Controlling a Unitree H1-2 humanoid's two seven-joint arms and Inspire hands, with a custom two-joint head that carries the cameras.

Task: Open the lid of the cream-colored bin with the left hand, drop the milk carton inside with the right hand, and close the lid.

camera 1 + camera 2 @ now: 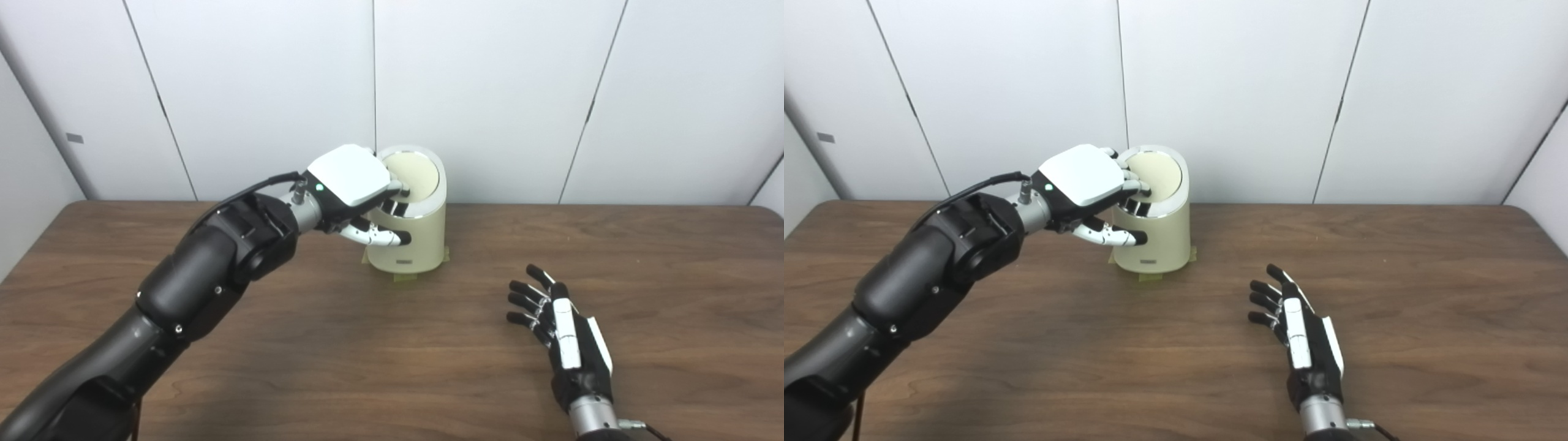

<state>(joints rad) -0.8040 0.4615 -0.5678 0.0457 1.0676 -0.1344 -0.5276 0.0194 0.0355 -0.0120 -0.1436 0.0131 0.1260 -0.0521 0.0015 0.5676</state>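
The cream-colored bin stands at the back middle of the wooden table. Its round lid, ringed in chrome, lies shut and tilted toward me. My left hand is at the bin's top left. Its fingers curl onto the lid's left rim, and its thumb reaches across the front of the bin wall, below the rim. It clasps nothing that I can see. My right hand hovers near the table's front right, open and empty, fingers spread. No milk carton is in view.
Strips of yellowish tape show under the bin's base. White wall panels stand close behind the table's far edge. A black cable loops off my left wrist.
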